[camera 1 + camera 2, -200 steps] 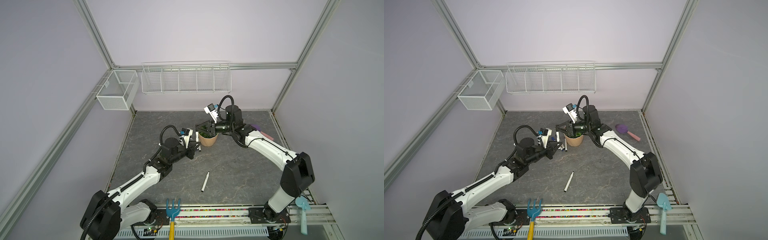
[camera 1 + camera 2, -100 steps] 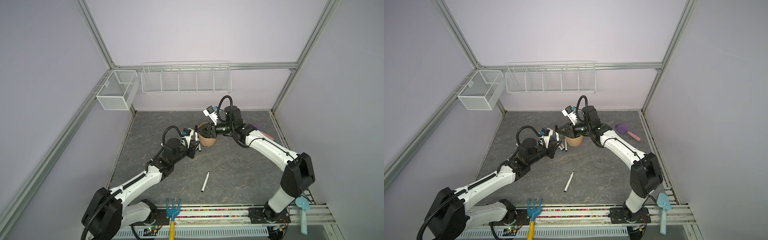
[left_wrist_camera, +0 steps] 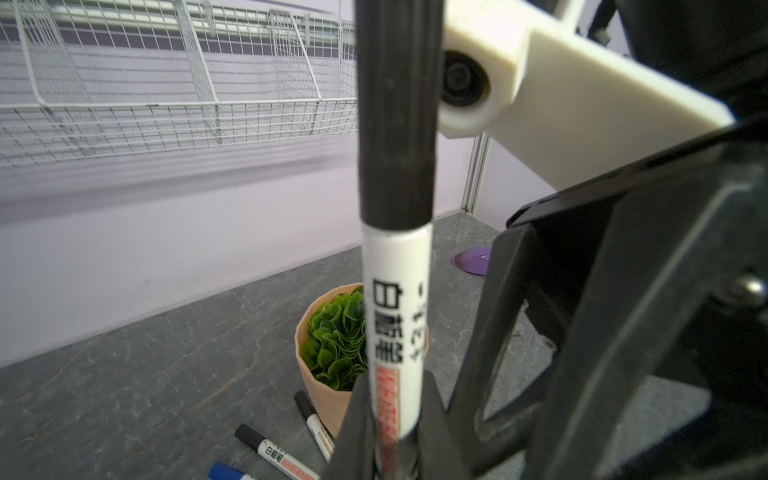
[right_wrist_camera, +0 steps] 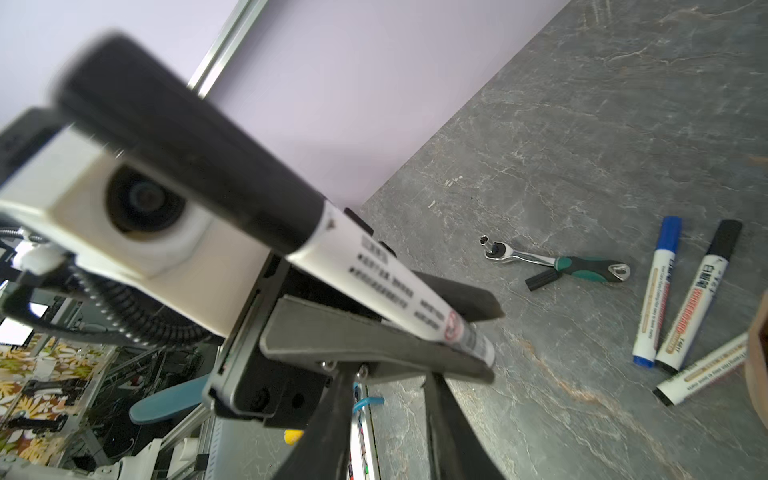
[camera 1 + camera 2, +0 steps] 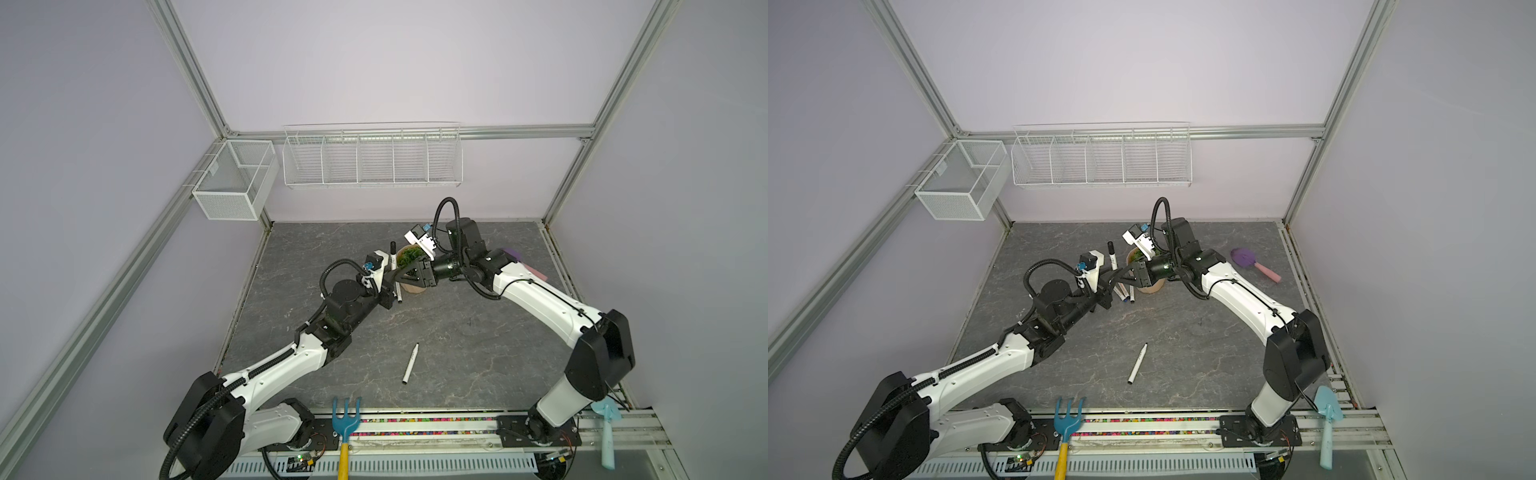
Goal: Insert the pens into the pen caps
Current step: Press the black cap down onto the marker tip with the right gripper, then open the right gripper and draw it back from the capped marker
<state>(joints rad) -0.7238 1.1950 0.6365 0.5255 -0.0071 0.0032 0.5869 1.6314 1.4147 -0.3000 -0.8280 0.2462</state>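
My left gripper (image 3: 395, 386) (image 5: 390, 284) is shut on the lower barrel of a white pen (image 3: 395, 291) (image 4: 374, 274), held upright by the plant pot. A black pen cap (image 3: 395, 104) (image 4: 187, 141) sits on its top end. My right gripper (image 4: 388, 399) (image 5: 398, 274) is open right beside the left gripper's fingers, with nothing between its jaws. One uncapped pen (image 5: 410, 363) (image 5: 1137, 363) lies on the mat near the front. Three capped pens, one blue-capped (image 4: 658, 291) and one black-capped (image 4: 702, 295), lie by the pot. A loose black cap (image 4: 540, 279) lies against the wrench.
A tan plant pot (image 3: 320, 374) (image 5: 1152, 286) stands just behind both grippers. A green-handled ratchet wrench (image 4: 557, 262) lies on the mat. A purple scoop (image 5: 1244, 257) lies at the back right. A blue rake (image 5: 345, 415) and a light-blue trowel (image 5: 606, 419) rest on the front rail.
My right gripper's jaws have parted and it has shifted down and toward the front. The left gripper has kept hold of the pen and moved slightly toward the pot.
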